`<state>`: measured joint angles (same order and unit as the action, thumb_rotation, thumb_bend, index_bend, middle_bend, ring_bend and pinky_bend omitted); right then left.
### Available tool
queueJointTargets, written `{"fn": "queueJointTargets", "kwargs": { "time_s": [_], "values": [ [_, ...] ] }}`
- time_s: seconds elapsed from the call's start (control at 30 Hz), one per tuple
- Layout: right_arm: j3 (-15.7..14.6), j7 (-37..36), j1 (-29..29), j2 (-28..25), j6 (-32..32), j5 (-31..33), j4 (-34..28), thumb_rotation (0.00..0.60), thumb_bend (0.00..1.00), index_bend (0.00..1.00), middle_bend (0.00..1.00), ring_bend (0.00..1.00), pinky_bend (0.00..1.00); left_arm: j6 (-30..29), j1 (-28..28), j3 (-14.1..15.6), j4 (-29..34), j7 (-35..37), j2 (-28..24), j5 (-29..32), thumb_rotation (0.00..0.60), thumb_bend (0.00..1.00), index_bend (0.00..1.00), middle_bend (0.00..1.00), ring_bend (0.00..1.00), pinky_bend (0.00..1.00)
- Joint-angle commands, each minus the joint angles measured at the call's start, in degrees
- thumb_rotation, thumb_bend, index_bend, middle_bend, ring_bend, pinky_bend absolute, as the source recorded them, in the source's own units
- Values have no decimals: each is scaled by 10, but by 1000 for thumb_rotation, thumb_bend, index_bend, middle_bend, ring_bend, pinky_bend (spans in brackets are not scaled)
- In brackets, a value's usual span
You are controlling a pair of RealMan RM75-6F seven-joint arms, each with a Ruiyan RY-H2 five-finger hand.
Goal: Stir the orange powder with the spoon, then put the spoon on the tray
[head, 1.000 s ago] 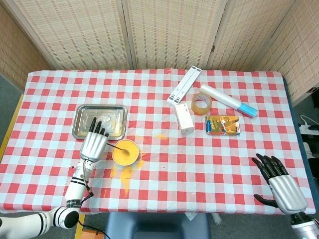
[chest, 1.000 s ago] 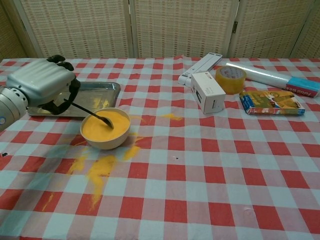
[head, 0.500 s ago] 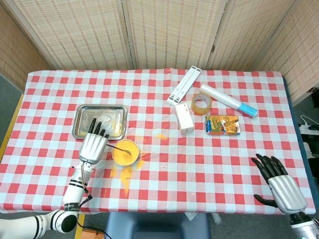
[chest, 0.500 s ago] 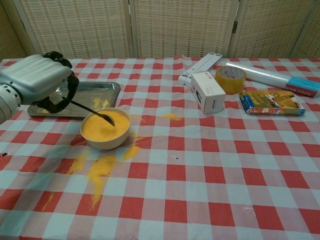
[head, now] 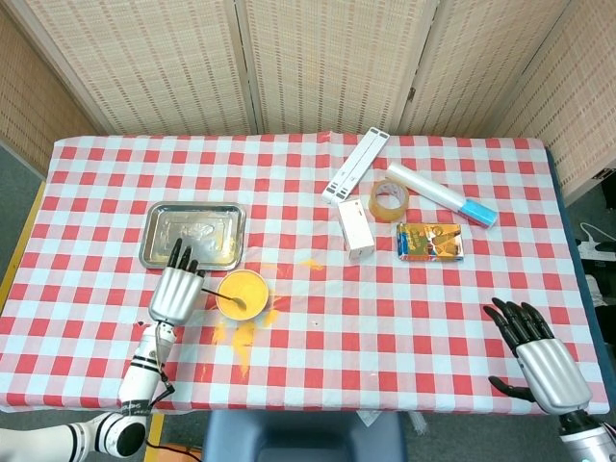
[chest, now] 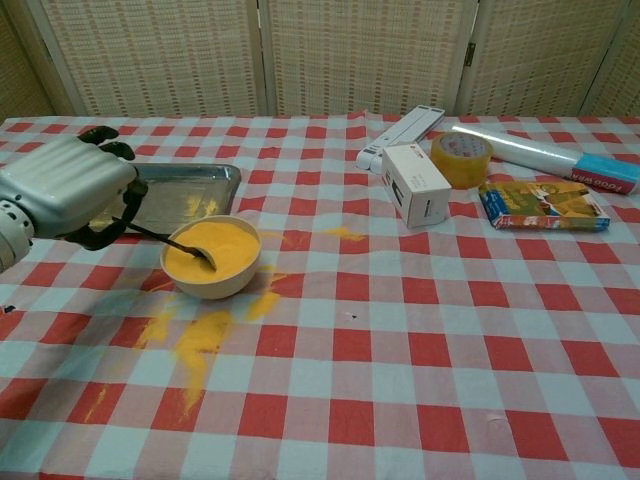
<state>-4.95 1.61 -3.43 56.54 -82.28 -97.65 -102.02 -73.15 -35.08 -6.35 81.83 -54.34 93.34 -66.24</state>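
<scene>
Step in hand: stirring, judged from the spoon (chest: 178,245) lying with its bowl end down in the orange powder (chest: 212,256) while the left hand (chest: 62,188) holds its handle.
Left hand: fingers curled round the spoon handle, gripping it, just left of the bowl (chest: 213,281) and in front of the tray.
Right hand: the right hand (head: 547,361) hovers over the near right corner of the counter (head: 385,308), fingers spread, holding nothing; it shows only in the head view.
Spoon: thin dark handle slanting from the hand down into the bowl; tip buried in powder near the bowl's middle.
Bowl: cream-coloured, well filled with powder, standing just off the tray's near right corner.
Tray: the metal tray (head: 219,236) lies flat behind the bowl, carrying nothing but a few orange specks.
Spill: loose orange powder (chest: 200,335) streaks the cloth in front of the bowl, with a smaller patch to its right.
Next move: likely a few more slow circles, kept low so no more powder goes over the rim; then lift the spoon clear, carry it the short way back and left, and lay it flat on the tray before letting go.
Bystanders: a white box (chest: 417,185) and a tape roll (chest: 461,158) lie close together to the right.
</scene>
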Motion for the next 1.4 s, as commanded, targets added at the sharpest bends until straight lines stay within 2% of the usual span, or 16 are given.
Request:
{"fn": "queueJointTargets", "kwargs": {
  "time_s": [0.03, 0.4, 0.9, 1.23, 1.4],
  "values": [
    [2, 1, -1, 1, 2, 5, 1, 600, 50, 0, 0, 0, 0, 10, -9, -12, -21, 12, 12, 2, 600, 827, 824, 381, 120, 0],
    [10, 1, -3, 1, 7, 24, 2, 600, 51, 0, 0, 0, 0, 37, -34, -33, -83, 27, 47, 12, 600, 825, 824, 382, 121, 0],
    [11, -1, -3, 0, 7, 25, 1, 600, 51, 0, 0, 0, 0, 22, -43, -53, -57, 31, 34, 10, 600, 827, 824, 387, 121, 0],
    [12, -4, 1, -4, -3, 23, 0, 600, 50, 0, 0, 0, 0, 27, -49, -38, -117, 31, 59, -5, 600, 826, 825, 393, 126, 0],
    [12, -8, 1, -5, -4, 22, 2, 600, 50, 0, 0, 0, 0, 20, -44, -28, -113, 32, 57, -19, 600, 828, 825, 394, 126, 0]
  ]
}}
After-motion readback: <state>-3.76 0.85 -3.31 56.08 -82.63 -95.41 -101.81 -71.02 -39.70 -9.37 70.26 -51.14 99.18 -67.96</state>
